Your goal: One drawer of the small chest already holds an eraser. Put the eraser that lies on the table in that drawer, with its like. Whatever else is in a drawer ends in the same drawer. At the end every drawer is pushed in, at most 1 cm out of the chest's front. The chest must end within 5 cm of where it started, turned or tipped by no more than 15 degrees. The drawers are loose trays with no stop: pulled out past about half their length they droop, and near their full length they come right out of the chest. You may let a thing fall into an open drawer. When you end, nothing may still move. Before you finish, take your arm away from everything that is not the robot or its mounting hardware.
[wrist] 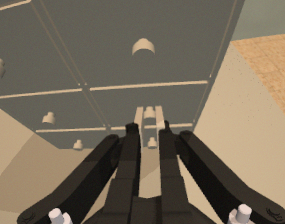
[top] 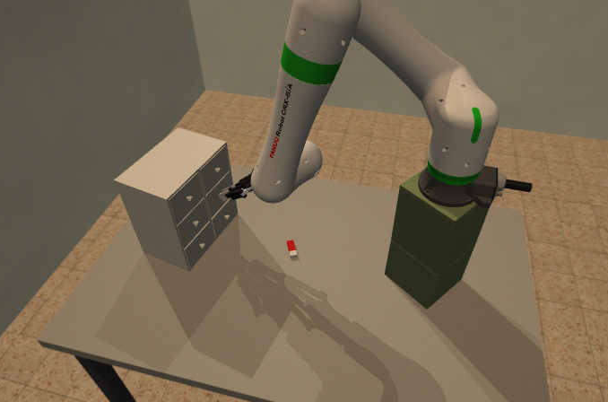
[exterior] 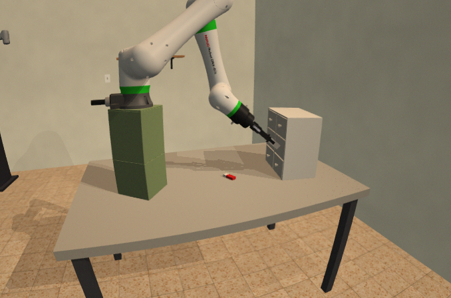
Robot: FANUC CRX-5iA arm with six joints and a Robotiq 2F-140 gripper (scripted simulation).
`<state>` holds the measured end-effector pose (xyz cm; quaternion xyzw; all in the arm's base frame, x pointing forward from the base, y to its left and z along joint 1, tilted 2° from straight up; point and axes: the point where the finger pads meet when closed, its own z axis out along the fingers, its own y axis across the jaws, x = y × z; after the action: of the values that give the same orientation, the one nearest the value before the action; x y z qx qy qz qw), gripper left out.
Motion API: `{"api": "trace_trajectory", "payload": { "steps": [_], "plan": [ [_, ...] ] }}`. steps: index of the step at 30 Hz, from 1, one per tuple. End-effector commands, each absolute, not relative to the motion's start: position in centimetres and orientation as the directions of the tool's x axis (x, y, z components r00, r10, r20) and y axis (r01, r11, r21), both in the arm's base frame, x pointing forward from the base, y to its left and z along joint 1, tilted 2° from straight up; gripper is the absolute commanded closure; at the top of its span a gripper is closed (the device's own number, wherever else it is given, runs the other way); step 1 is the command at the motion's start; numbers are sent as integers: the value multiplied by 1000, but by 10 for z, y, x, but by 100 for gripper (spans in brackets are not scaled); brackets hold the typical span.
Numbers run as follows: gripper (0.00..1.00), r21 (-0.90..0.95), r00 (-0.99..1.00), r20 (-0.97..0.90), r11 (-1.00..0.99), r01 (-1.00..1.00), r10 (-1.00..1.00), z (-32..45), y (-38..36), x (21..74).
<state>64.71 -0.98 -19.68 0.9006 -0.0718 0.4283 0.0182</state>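
The small light chest [top: 148, 218] [exterior: 301, 147] [wrist: 103, 45] has two columns of three grey drawers. All look pushed in, so their contents are hidden. My gripper [top: 223, 195] [exterior: 276, 144] [wrist: 149, 116] points down at a slant to the chest's front. Its narrow fingertips are shut on the knob [wrist: 149, 113] of the middle drawer in the right-hand column, one pad on each side with hardly any gap. The eraser [top: 291, 248] [exterior: 229, 176], red with a white end, lies on the table [top: 351, 222] [exterior: 197, 207] in front of the chest.
The green pedestal [top: 411, 227] [exterior: 128, 140] bearing the arm stands on the table, across from the chest's front. The upper knob [wrist: 143, 47] of the same column is above the fingers, and the lower knob [wrist: 152, 143] is below them. A wall is behind the chest.
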Motion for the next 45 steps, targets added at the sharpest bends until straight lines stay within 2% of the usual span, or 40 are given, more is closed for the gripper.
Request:
{"api": "trace_trajectory", "payload": {
  "steps": [1, 45],
  "plan": [
    [92, -29, 623, 774, -989, -145, -114, -197, -10, 646],
    [92, -29, 623, 774, -989, -145, -114, -197, -3, 603]
  ]
}}
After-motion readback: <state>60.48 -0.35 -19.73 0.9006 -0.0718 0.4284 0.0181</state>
